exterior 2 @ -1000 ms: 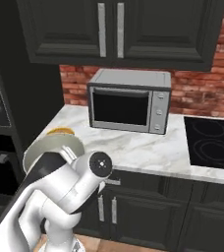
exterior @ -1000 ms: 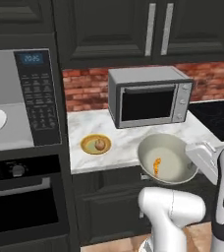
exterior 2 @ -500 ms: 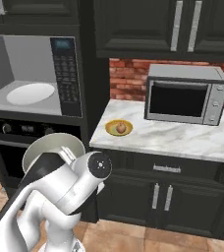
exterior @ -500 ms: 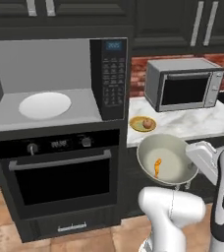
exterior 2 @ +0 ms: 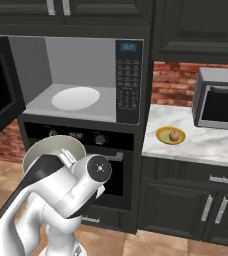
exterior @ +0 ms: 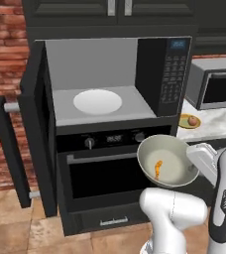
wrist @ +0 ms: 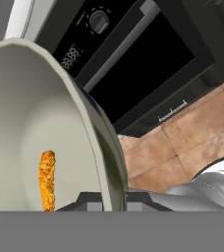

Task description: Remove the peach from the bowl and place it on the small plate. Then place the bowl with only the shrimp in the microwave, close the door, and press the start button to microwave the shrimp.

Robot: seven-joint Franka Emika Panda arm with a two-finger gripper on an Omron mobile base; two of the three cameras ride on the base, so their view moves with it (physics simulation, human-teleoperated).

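My gripper (exterior: 193,158) is shut on the right rim of a pale grey-green bowl (exterior: 165,161), holding it level in front of the oven. A single orange shrimp (exterior: 157,169) lies in the bowl (wrist: 30,133), and the hand view shows the shrimp (wrist: 46,180) near the bottom with the gripper (wrist: 115,201) clamped over the rim. The peach (exterior: 192,120) rests on the small yellow plate (exterior 2: 163,136) on the marble counter to the right. The built-in microwave (exterior: 102,79) stands open, its door (exterior: 16,144) swung out to the left and a white turntable (exterior: 97,101) inside. Its keypad (exterior 2: 128,82) is on the right.
A black wall oven (exterior: 115,171) with a bar handle sits right under the microwave, behind the bowl. A steel toaster oven stands shut on the counter (exterior 2: 206,142) to the right. Dark cabinets hang above and the floor is brown tile.
The whole view has shifted: the base drove left, from the counter to the open built-in microwave. The bowl with the shrimp stays held in the same place relative to the arm.
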